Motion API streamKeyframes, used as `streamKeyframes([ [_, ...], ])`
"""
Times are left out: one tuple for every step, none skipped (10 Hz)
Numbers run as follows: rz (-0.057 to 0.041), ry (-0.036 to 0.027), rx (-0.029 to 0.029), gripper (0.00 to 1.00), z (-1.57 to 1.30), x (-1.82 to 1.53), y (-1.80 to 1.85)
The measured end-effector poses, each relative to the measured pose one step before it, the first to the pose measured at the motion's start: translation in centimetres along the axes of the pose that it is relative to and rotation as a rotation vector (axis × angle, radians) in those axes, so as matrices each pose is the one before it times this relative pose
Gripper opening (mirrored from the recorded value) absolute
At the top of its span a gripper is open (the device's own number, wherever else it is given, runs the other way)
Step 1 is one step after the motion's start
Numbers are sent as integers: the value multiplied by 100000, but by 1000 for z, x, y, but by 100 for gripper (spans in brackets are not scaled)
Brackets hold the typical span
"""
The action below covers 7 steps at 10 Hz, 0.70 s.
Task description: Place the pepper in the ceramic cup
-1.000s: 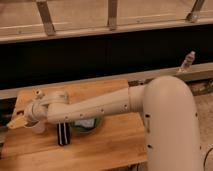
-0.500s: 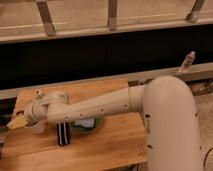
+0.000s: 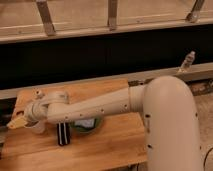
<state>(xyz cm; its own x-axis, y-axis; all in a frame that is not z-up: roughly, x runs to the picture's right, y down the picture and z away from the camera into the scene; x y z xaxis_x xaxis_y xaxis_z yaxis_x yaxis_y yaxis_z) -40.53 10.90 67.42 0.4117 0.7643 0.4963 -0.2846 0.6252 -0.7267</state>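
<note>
Leftmost, we see the gripper (image 3: 18, 123) at the table's left edge, its yellowish tip just left of the one white cup (image 3: 36, 127) — only a part of the cup's wall shows beneath the wrist. The jaws stand open, but we cannot tell whether anything sits between them. The pepper we cannot find; if it is at the gripper or in the cup, the wrist hides it.

Next comes one black bar (image 3: 63, 134), lying on the wooden table (image 3: 112, 142) just under the arm (image 3: 95, 107). Beside it to the right is one green plate (image 3: 89, 126), half covered by the forearm, with something pale on it that we cannot make out.

Farther right the arm swells into a big cream shoulder, cut off by the lower edge — and on the ledge behind stands one small bottle (image 3: 187, 61).
</note>
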Motion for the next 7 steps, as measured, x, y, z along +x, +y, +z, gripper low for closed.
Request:
streamKeyframes([
  [0,-8,1,80,-1,-6,0],
  [-22,11,-3,80,1,-11,9],
  [143,282,74,80,-32,-39,-37],
  [-638,1454,924,80,-155,15,-105],
  [-1061,4250,3528,80,-548,-144,-506],
  [-1077,4120,3915,80,-663,-72,-741],
  [-1297,2740,4877,80,-1268,-300,-710],
])
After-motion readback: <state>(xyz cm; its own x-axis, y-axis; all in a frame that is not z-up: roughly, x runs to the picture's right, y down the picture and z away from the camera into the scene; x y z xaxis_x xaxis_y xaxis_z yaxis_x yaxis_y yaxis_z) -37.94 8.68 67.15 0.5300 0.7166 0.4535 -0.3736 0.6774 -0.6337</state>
